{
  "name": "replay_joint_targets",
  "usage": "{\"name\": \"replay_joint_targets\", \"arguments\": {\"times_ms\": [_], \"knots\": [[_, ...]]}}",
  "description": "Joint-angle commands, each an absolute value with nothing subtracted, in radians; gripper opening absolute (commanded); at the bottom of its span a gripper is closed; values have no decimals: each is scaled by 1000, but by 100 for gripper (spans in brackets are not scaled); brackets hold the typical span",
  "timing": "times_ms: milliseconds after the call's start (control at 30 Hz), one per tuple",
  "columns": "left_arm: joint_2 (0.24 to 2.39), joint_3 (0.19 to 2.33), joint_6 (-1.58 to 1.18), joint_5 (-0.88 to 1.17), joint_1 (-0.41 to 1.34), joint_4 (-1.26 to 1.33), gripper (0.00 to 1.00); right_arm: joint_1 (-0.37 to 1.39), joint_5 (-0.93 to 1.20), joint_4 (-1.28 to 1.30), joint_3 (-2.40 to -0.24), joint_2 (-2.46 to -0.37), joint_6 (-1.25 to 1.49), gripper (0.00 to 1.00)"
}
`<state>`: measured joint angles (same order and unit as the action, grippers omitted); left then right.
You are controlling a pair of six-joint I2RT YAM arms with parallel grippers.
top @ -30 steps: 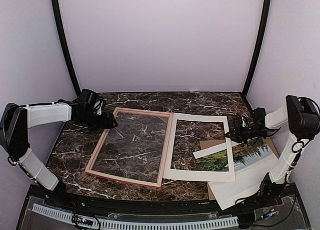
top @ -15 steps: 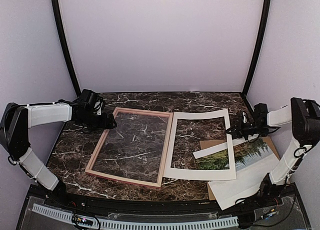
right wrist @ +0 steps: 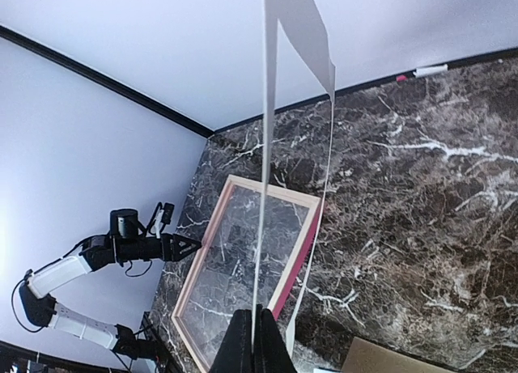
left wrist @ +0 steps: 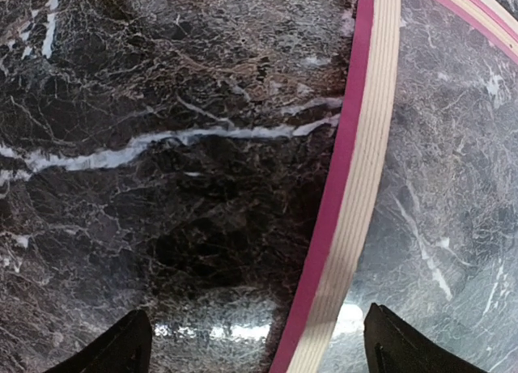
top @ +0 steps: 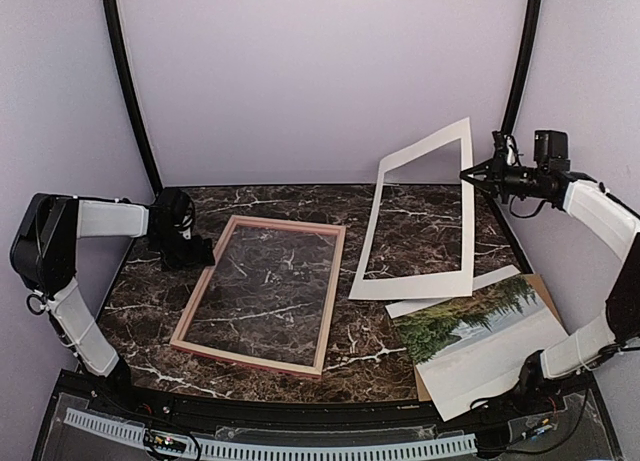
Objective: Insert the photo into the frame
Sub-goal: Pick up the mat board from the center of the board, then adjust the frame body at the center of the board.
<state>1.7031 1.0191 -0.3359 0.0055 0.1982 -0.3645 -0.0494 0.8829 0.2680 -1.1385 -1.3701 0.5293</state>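
Note:
The frame (top: 330, 293) lies flat left of centre, pale wood up with a pink-red side, marble showing through it. The photo (top: 470, 326) lies face up at the front right, uncovered. My right gripper (top: 472, 173) is shut on the edge of the white mat board (top: 410, 284) and holds it up, tilted, its lower edge at the table beside the frame. In the right wrist view the mat (right wrist: 265, 146) shows edge-on in the shut gripper (right wrist: 259, 334), above the frame (right wrist: 296, 245). My left gripper (top: 200, 257) is open and empty over the frame's left rail (left wrist: 356, 187), its fingertips (left wrist: 129, 349) either side.
A brown backing board (top: 543, 283) and a white sheet (top: 490, 373) lie under the photo at the front right corner. Purple walls with black corner posts (top: 128, 91) close in the table. The left arm (right wrist: 137, 245) shows in the right wrist view.
My right gripper has risen and swung back with the mat board, tipping it up off the photo. The photo is now fully uncovered. My left gripper has drawn back slightly toward the frame's left rail.

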Motion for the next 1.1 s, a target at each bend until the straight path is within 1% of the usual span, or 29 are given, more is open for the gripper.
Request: {"name": "replay_joint_targets", "arguments": {"times_ms": [0, 267, 367, 533, 733, 833, 867, 1067], "knots": [[1715, 1048, -350, 112, 192, -372, 91, -29, 885, 325, -1248, -1348, 594, 0], [1711, 975, -400, 262, 193, -304, 80, -6, 847, 378, -1428, -1373, 644, 0], [1685, 926, -428, 301, 201, -267, 75, 43, 842, 387, -1486, -1399, 658, 0], [1627, 867, -456, 321, 259, -254, 72, 109, 819, 406, -1583, -1452, 667, 0], [1538, 798, -540, 368, 362, -224, 68, 202, 808, 368, -1653, -1518, 710, 0], [1489, 777, -579, 389, 381, -210, 69, 262, 795, 349, -1681, -1547, 731, 0], [1461, 777, -580, 380, 382, -222, 70, 283, 791, 341, -1687, -1555, 739, 0], [1345, 862, -520, 185, 366, -318, 82, 448, 777, 248, -1709, -1610, 819, 0]]}}
